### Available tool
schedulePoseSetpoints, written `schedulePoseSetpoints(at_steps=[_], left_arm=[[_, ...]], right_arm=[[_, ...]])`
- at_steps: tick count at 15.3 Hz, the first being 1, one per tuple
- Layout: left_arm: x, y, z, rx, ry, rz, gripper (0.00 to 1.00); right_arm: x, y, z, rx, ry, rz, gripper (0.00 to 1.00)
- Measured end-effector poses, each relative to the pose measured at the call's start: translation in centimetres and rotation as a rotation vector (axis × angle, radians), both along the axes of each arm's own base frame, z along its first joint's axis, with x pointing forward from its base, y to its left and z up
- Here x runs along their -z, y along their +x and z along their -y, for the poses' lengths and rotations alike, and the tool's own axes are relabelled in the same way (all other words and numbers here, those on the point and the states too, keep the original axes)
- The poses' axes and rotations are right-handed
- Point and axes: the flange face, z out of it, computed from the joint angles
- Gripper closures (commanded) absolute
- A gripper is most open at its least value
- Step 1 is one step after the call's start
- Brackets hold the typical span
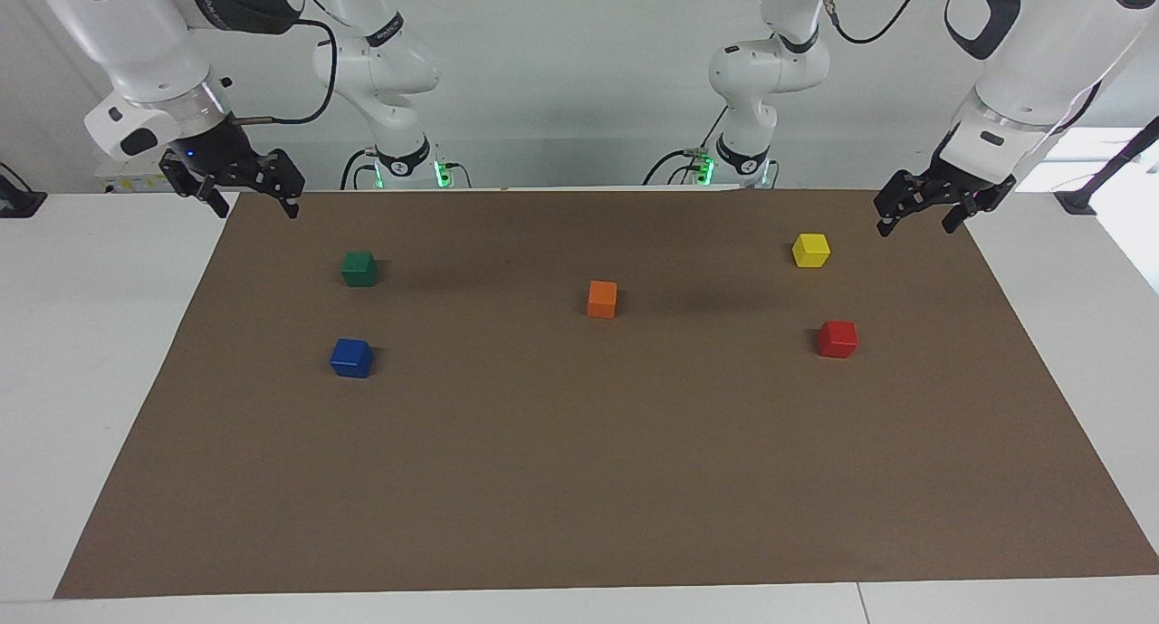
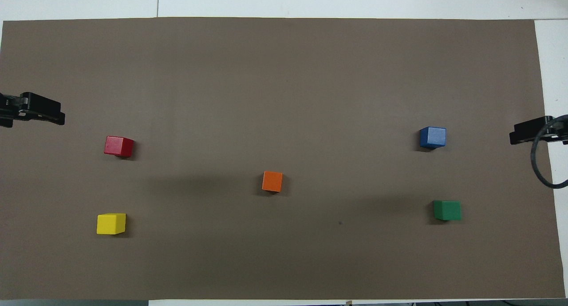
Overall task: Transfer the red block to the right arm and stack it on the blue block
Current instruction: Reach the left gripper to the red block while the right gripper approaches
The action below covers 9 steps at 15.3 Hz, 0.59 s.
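Observation:
The red block lies on the brown mat toward the left arm's end, farther from the robots than the yellow block. The blue block lies toward the right arm's end, farther from the robots than the green block. My left gripper hangs open and empty over the mat's edge at its own end, nearest the red block. My right gripper hangs open and empty over the mat's edge at its own end. Both are apart from every block.
A yellow block lies toward the left arm's end. A green block lies near the right gripper. An orange block lies mid-mat. The brown mat covers a white table.

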Motion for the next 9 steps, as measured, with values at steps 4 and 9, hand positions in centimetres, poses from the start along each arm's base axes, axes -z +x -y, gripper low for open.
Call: schedulePoseSetpoints(at_steps=[4, 9], left_arm=[[0.1, 0.0, 0.0, 0.0, 0.0, -0.002, 0.0], [3.7, 1.0, -1.7, -0.031, 0.001, 0.041, 0.0]], right_arm=[[0.0, 0.0, 0.2, 0.003, 0.0, 0.0, 0.0], [0.0, 0.0, 0.2, 0.004, 0.0, 0.0, 0.0]])
